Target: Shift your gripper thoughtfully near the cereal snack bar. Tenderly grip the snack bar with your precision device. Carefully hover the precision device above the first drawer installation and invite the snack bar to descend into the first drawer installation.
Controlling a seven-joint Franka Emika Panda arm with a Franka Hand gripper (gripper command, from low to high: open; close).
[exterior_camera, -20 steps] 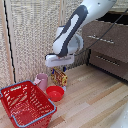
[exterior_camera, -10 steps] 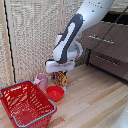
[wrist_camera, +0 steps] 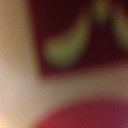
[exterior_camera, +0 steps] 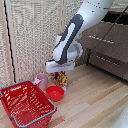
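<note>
On the wooden floor the cereal snack bar stands upright — gripper grip unclear.

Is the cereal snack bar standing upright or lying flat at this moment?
Upright: the cereal snack bar stands on end on the floor beside the pink cup, directly under the gripper. Whether the fingers touch it cannot be told.

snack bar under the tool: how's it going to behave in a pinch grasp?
The snack bar stands upright, so it probably tips at a nudge. It looks small and likely light. The printed wrapper may be slippery, though the wrist view is too blurred to confirm. The tool hangs directly over it.
</note>
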